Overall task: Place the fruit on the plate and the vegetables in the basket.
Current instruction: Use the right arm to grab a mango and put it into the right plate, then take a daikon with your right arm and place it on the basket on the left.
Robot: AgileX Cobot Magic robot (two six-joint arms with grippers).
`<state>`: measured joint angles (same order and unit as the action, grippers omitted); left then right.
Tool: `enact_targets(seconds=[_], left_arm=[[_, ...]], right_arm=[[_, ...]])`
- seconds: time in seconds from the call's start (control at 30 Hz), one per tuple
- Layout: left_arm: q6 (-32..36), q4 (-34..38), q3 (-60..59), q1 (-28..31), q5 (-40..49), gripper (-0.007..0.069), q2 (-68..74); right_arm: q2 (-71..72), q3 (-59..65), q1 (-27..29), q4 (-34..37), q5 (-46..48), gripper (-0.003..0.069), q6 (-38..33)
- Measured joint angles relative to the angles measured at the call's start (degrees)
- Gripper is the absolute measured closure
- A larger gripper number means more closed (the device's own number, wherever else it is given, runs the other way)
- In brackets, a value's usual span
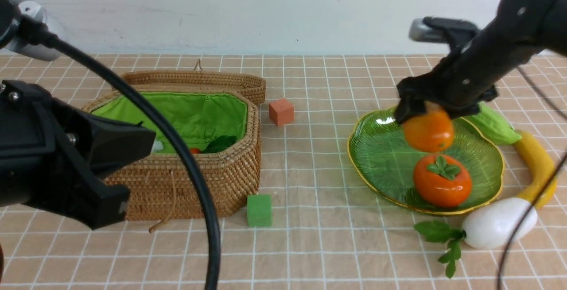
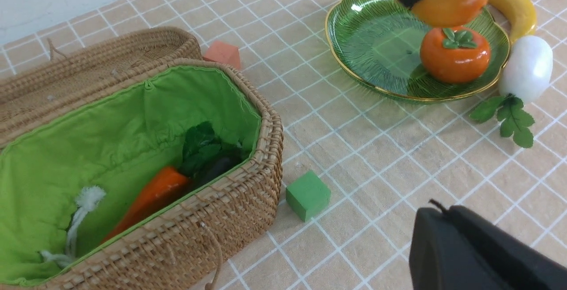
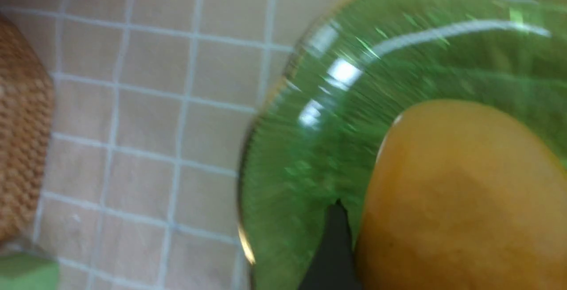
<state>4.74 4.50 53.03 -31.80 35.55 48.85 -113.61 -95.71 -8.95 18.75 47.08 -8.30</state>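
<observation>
Currently the task stands roughly half complete. Right end effector (image 1: 425,112) is grasping the mango (image 1: 429,133), a smooth, glossy orange-yellow oval, which hangs just above the plate (image 1: 367,148), a translucent green ribbed dish with a thin gold rim. One fruit is delivered: the round persimmon (image 1: 442,180) with its green leafy cap sits on the plate. The curved yellow banana (image 1: 538,161) lies on the table (image 1: 310,237) just beside the plate, on its right. Two vegetables are undelivered: the smooth white radish (image 1: 498,222) touches or nearly touches the plate's near rim, and the pale green gourd (image 1: 494,125) lies against its far right edge. Well to the left of the plate, the woven wicker basket (image 1: 212,179) with green cloth lining contains the orange carrot (image 2: 153,195) and the dark eggplant (image 2: 217,168). Left end effector (image 2: 447,232) is clenched and empty, nearer the basket than the plate.
</observation>
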Motion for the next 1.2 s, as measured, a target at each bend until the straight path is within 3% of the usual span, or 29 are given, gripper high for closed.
enact_targets(seconds=[0.13,0.53,0.63,0.77,0.87,0.97,1.1,1.2], left_arm=[[0.0,1.01,0.0,0.0,0.0,0.0629,0.0],[0.0,2.16,0.0,0.0,1.26,0.0627,0.0],[0.0,2.22,0.0,0.0,1.37,0.0624,0.0],[0.0,2.22,0.0,0.0,1.84,0.0621,0.0],[0.0,2.5,0.0,0.0,2.39,0.062,0.0],[0.0,2.69,0.0,0.0,2.43,0.0619,0.0],[0.0,2.74,0.0,0.0,2.37,0.0617,0.0],[0.0,2.81,0.0,0.0,2.32,0.0617,0.0]], right_arm=[[-3.75,0.0,-0.99,2.95,-4.63,0.0105,-1.68],[-2.5,0.1,-0.26,0.29,-1.08,0.0043,3.26],[3.42,0.1,-0.26,-1.64,5.18,0.0105,3.88],[10.66,1.56,-0.26,-7.1,13.15,0.0255,6.53],[20.15,11.82,1.4,-16.71,17.12,0.0465,15.18],[25.55,21.6,5.52,-19.95,15.54,0.0521,22.73],[28.74,32.92,12.42,-17.95,8.54,0.049,28.86],[25.99,38.16,16.09,-9.32,-1.87,0.0309,27.17]])
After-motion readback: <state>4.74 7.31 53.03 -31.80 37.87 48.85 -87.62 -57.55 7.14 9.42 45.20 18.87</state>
